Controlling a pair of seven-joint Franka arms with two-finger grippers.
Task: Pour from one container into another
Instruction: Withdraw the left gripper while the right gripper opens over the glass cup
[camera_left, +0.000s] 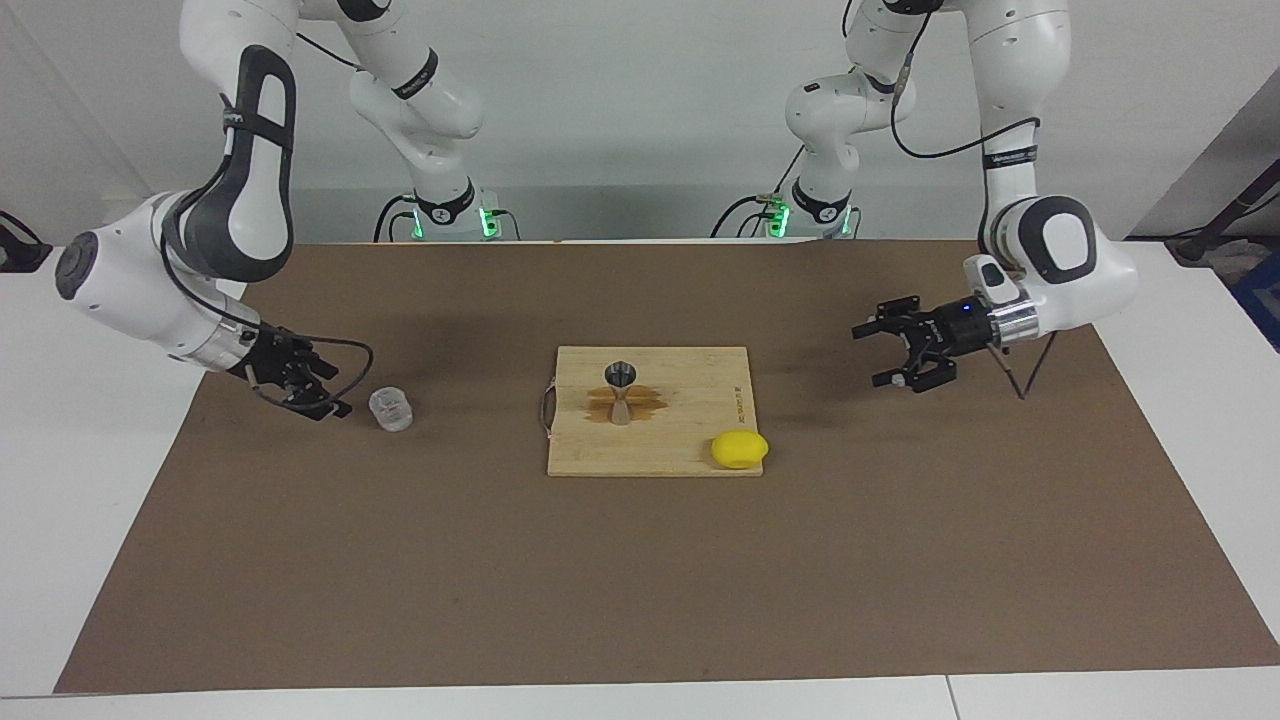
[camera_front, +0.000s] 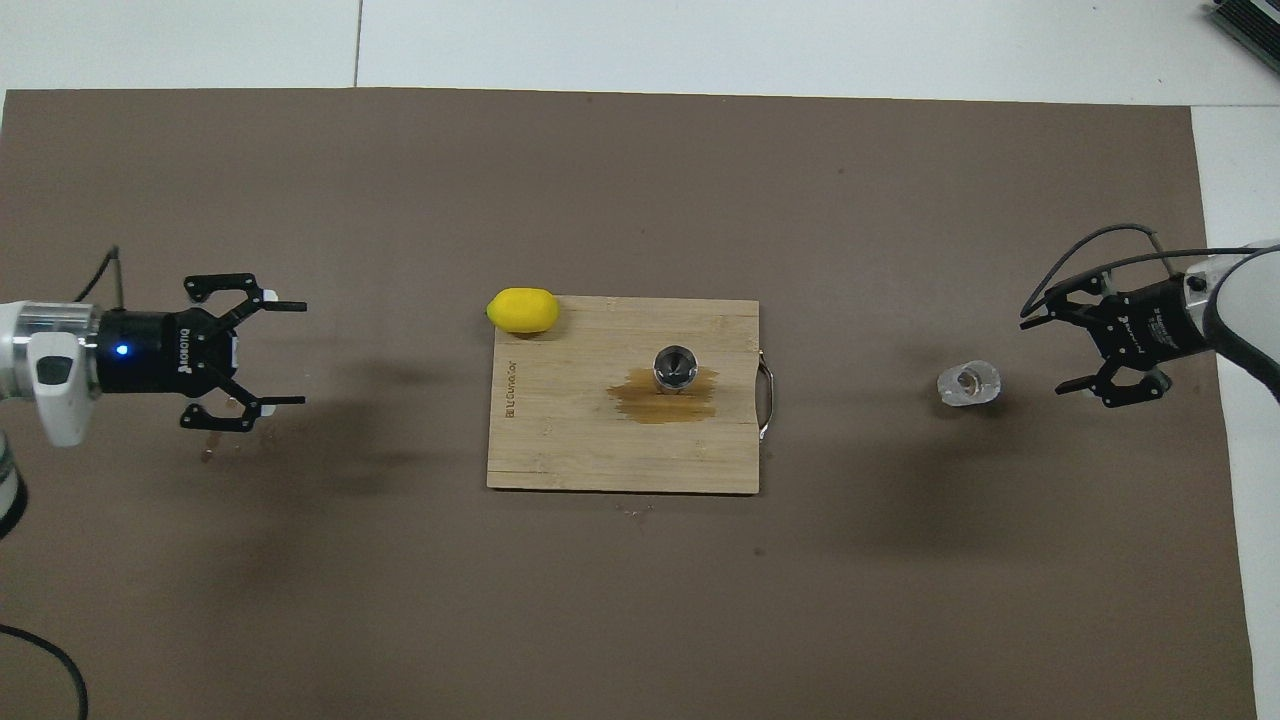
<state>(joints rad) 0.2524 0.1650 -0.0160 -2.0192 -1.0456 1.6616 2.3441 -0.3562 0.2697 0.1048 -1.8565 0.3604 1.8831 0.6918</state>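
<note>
Clock refs: overhead view, dial centred on the board, 12 pointing away from the robots.

- White table (camera_front: 700, 40): a bare strip shows along the 12 edge.
- Brown mat (camera_front: 640, 600) covers nearly all of it. Wide open room on the 12 and 6 sides of the board.
- Wooden cutting board (camera_front: 560, 450) at mid-mat, metal handle (camera_front: 766, 385) on its 3 edge. There's a burnt-in logo along the 9 edge, which I can't read.
- Left gripper (camera_front: 300, 352) (camera_left: 868, 355) hovers over the mat at 9, well apart from the board. Jaws spread wide and empty. The body lettering looks like ROBOTIQ. A few small droplets (camera_front: 210, 440) lie on the mat under it.
- Right gripper (camera_front: 1043, 355) (camera_left: 330, 398) sits low at 3, near the mat's edge. Jaws parted with nothing in them; tips point at the cup, close to it with a gap showing.
- Brown spill (camera_front: 640, 400) on the board around the jigger's foot.
- Lemon (camera_front: 522, 310) (camera_left: 740, 449) at 10, on the board's corner and overhanging its edge.
- Clear cup (camera_front: 968, 384) (camera_left: 390, 408) upright on the mat at 3, between the board handle and the right gripper.
- Jigger (camera_front: 676, 367) (camera_left: 621, 392) upright near the board's centre, in the spill.
</note>
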